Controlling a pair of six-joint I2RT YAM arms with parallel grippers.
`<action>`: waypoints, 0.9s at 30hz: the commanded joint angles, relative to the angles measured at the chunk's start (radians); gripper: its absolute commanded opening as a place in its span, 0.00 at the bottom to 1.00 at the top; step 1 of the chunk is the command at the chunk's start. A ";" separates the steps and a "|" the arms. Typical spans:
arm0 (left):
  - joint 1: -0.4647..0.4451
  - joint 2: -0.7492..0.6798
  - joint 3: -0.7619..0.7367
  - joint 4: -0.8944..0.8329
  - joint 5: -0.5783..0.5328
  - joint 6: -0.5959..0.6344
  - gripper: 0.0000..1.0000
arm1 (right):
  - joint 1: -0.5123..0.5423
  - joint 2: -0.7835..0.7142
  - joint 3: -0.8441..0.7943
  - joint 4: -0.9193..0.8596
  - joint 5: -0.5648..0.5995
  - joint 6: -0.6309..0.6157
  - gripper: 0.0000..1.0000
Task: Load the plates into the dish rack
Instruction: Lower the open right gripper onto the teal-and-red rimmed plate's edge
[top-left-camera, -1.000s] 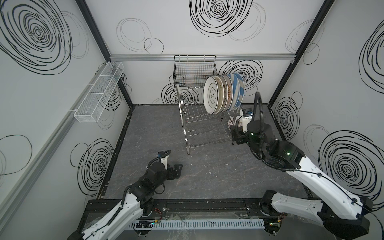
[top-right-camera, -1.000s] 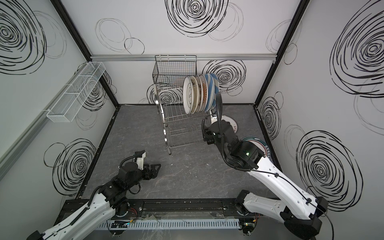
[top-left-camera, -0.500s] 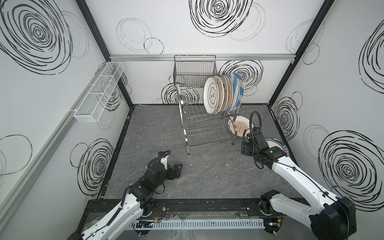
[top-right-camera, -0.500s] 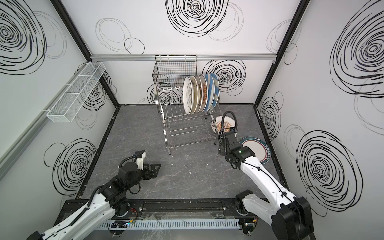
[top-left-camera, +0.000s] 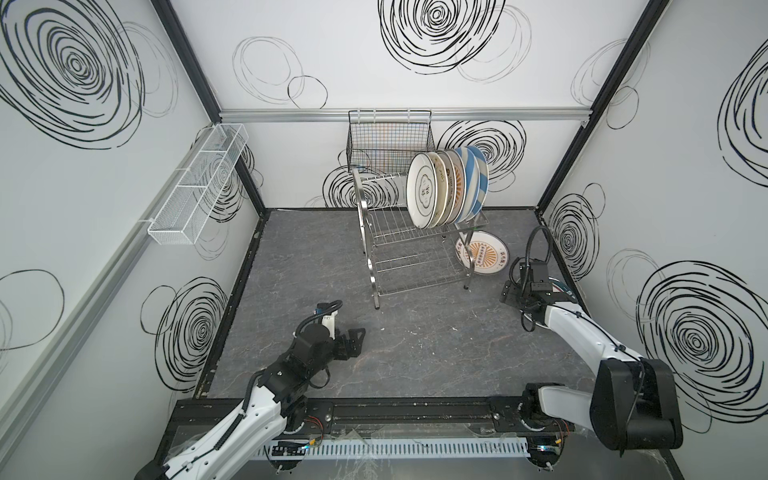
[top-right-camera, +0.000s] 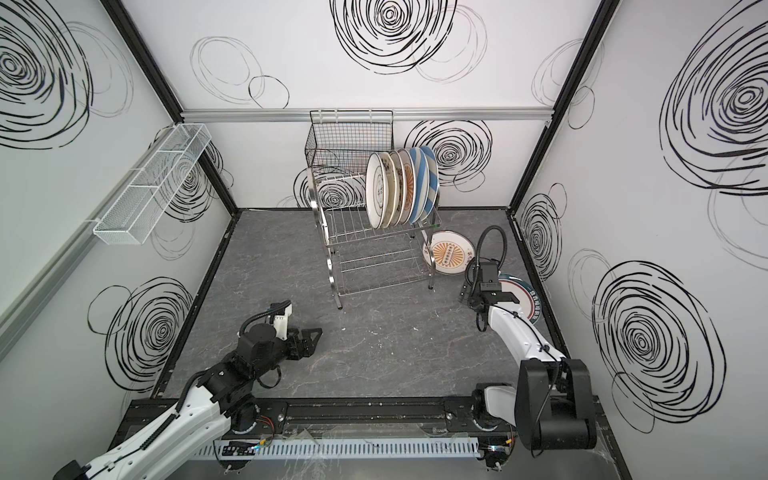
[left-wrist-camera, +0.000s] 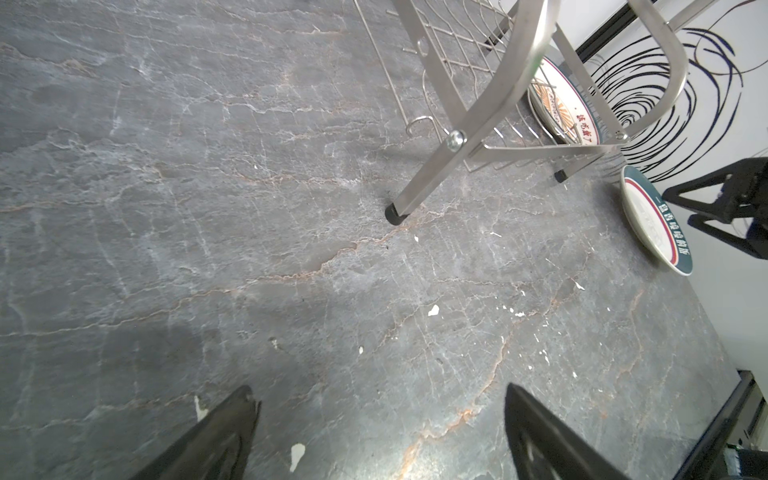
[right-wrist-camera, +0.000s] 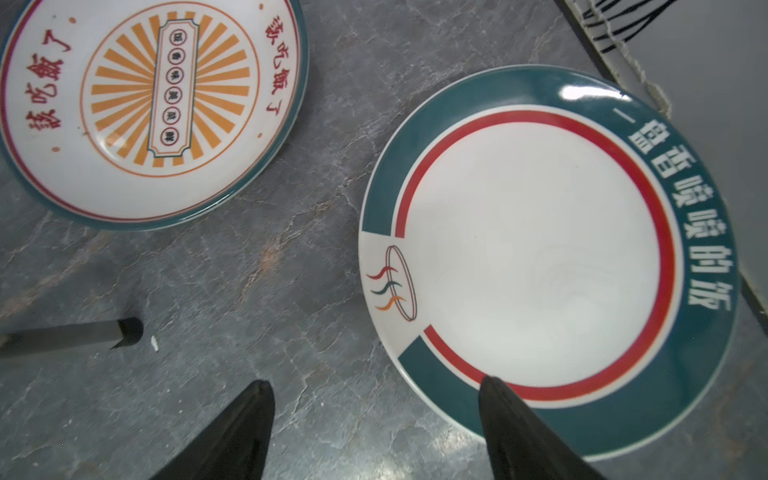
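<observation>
The right claw (right-wrist-camera: 374, 384) is held open, empty, above the round green-rimmed plate (right-wrist-camera: 532, 257) lying flat on the grey counter (right-wrist-camera: 270, 282) near the steel wire dish rack (top-left-camera: 415, 241); its low rim may be missed, the plate shoved

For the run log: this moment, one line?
right gripper: open over green-rim plate rim; left gripper: open, empty; dish rack: plates upright; sunburst plate: on table
</observation>
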 joint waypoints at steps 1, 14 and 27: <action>-0.006 -0.006 -0.004 0.040 0.003 0.013 0.96 | -0.023 0.057 0.028 0.073 -0.086 0.028 0.82; -0.006 0.009 -0.002 0.041 0.002 0.013 0.96 | -0.075 0.227 0.083 0.121 -0.106 0.021 0.82; -0.007 0.004 -0.004 0.043 0.008 0.015 0.96 | -0.092 0.229 0.056 0.115 -0.187 0.018 0.81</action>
